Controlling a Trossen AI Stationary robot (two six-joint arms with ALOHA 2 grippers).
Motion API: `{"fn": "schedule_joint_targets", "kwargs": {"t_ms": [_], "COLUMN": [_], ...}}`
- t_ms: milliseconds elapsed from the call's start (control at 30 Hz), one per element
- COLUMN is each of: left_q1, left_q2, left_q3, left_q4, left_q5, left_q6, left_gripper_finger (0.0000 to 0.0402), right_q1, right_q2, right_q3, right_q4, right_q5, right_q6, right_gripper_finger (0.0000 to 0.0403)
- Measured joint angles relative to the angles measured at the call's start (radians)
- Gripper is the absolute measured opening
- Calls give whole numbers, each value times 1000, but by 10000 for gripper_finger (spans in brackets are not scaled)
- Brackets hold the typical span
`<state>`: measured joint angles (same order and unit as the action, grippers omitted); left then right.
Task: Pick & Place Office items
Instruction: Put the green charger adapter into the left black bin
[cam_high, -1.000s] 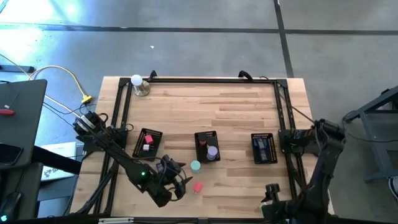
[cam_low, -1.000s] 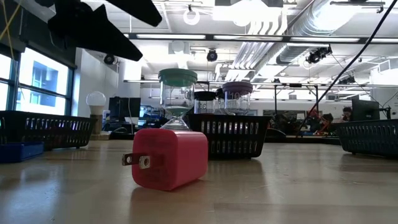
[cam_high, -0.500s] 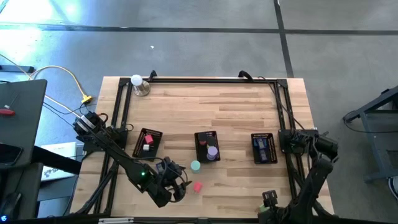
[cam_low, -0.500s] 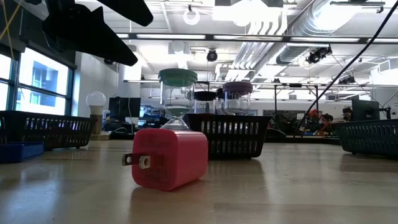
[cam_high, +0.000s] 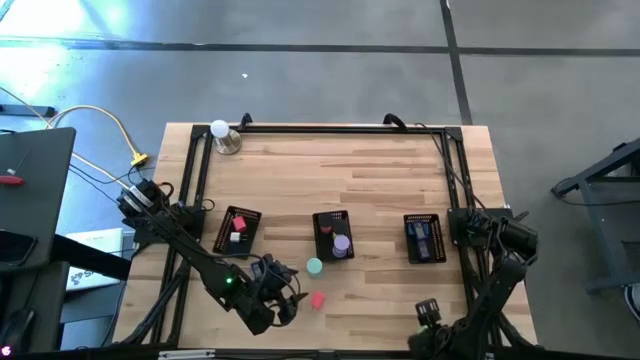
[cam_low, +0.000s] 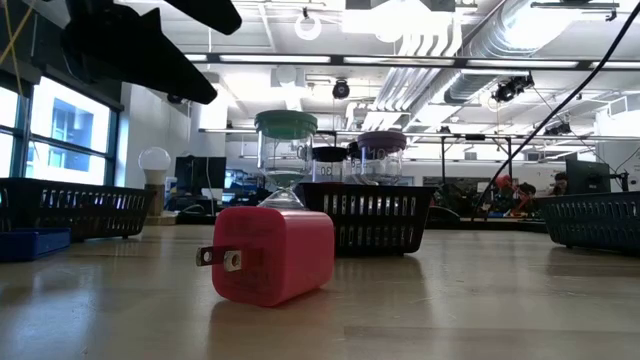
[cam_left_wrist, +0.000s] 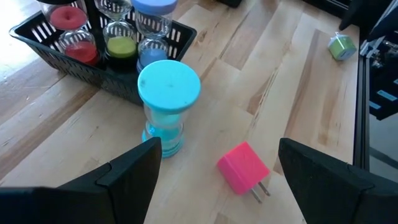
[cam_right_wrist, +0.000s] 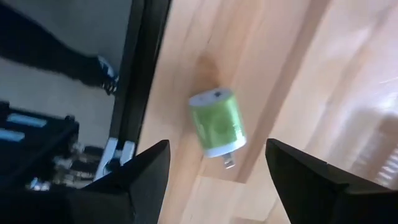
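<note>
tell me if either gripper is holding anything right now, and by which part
Nothing is held. The left gripper stands open above the pink plug; the right gripper is open over the green plug.

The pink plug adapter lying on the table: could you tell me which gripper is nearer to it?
Left. The left gripper hovers open just beside the pink plug adapter; the right gripper is over the table's front-right part, far off.

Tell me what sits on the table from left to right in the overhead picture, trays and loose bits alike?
Light bulb → left tray → teal hourglass → middle tray → right tray. The pink plug lies nearer the front edge, overlapping the hourglass in left-right position.
</note>
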<state>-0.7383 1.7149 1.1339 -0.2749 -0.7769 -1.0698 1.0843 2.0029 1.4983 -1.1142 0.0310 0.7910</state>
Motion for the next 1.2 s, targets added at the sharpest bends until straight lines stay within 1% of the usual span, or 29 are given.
{"fn": "schedule_joint_targets", "kwargs": {"t_ms": [100,233,333,533,767,933,1200], "left_q1": [0,0,0,0,0,0,0], "left_q2": [0,0,0,0,0,0,0], "left_q3": [0,0,0,0,0,0,0], "left_q4": [0,0,0,0,0,0,0], "left_q5": [0,-2,-3,-3,-3,-4,-6], "left_q6": [0,7,15,26,25,42,45], "left_gripper_finger": [315,315,315,315,315,315,315], "right_q1": [0,-2,-14,-42,-54,-54,-53], "right_q2": [0,1,1,0,-5,-5,-4], "right_q3": [-45,-99,-122,-149,-188,-188,-189], "right_q4": [9,62,119,133,194,207,212], "right_q5": [-30,-32,-36,-43,-81,-89,-94], "right_q6": [-19,-36,-54,-80,-115,-129,-134], "right_gripper_finger": [252,251,250,247,243,212,123]}}
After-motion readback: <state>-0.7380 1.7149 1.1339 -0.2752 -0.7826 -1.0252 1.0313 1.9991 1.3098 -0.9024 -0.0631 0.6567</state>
